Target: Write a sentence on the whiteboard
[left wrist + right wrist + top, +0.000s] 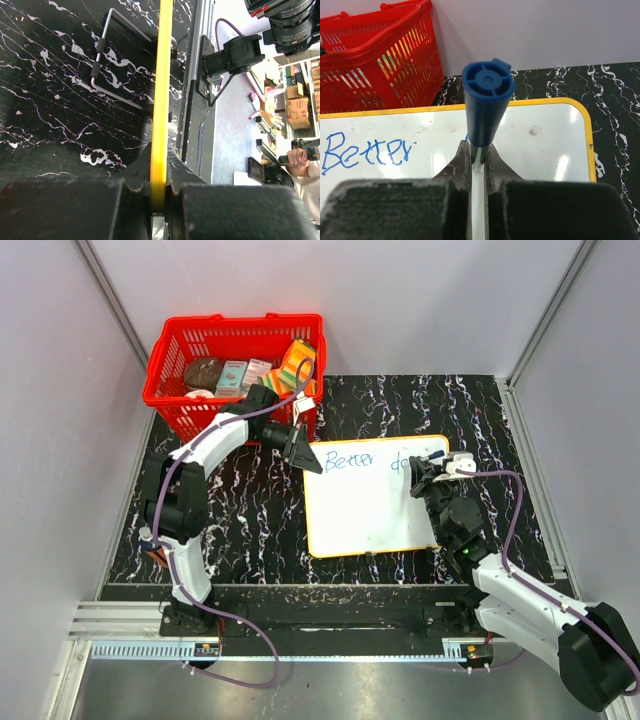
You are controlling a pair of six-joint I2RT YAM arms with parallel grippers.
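The whiteboard (pixel 365 505) stands tilted on the black marbled mat, white with a yellow rim. The sentence (pixel 350 458) in blue along its far edge reads "Better" plus a "d" and a round letter; "Better" also shows in the right wrist view (pixel 367 152). My left gripper (pixel 300 452) is shut on the whiteboard's yellow rim (pixel 161 100) at the far left corner. My right gripper (pixel 428 472) is shut on a blue-capped marker (pixel 486 107) held over the board's far right part; the marker's tip is hidden by the cap and fingers.
A red basket (pixel 175 375) with several packaged items stands at the back left, just behind the left gripper, and shows in the right wrist view (pixel 375 55). A metal wire stand (pixel 107 65) props up the whiteboard from behind. Grey walls enclose the table.
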